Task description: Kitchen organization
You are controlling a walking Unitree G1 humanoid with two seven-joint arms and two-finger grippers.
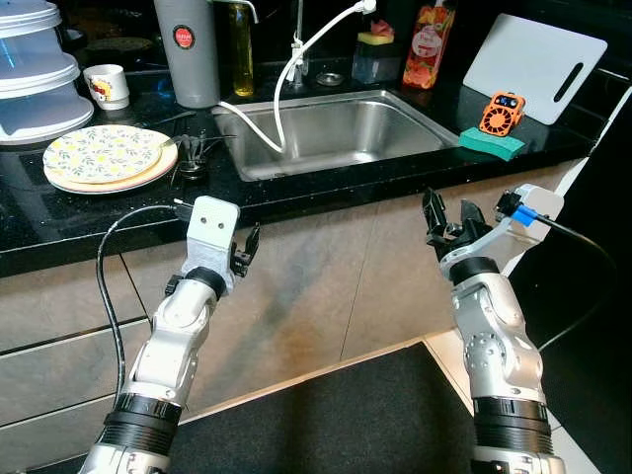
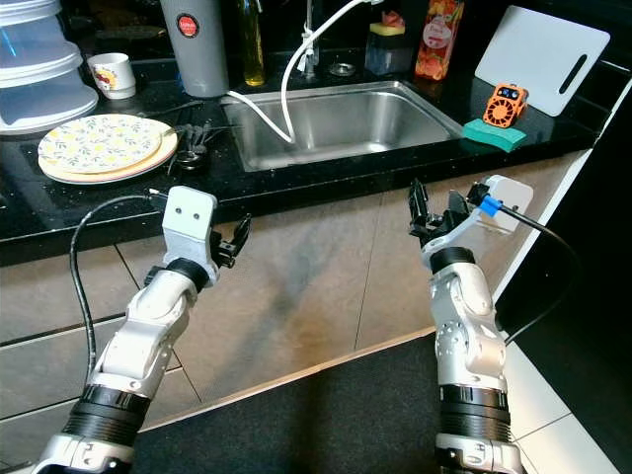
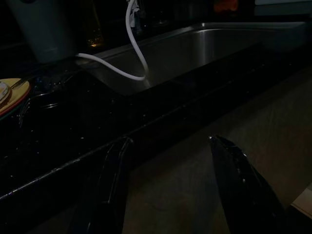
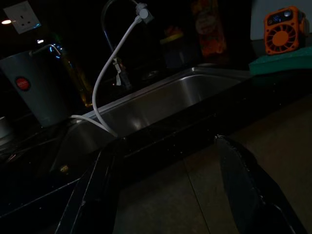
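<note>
Both arms raised in front of the black kitchen counter, grippers spread and holding nothing.

The left gripper [image 1: 245, 249] and right gripper [image 1: 449, 214] sit in front of the counter edge [image 1: 326, 193], before the beige cabinet fronts, forearms angled up and fingers pointing at the counter; in the wrist views each pair of black fingers stands well apart with only cabinet and counter between them. On the counter, a stainless sink [image 1: 336, 133] lies ahead with a white hose [image 1: 286, 84] looping into it. To its left rest stacked floral plates [image 1: 107, 158], dark utensils [image 1: 193, 153] beside them, a mug [image 1: 107, 85], a grey canister [image 1: 188, 49] and white stacked containers [image 1: 35, 74]. To the sink's right are a green sponge [image 1: 491, 144], an orange gadget [image 1: 502, 113], a white cutting board [image 1: 538, 64] and an orange bottle [image 1: 428, 44].
</note>
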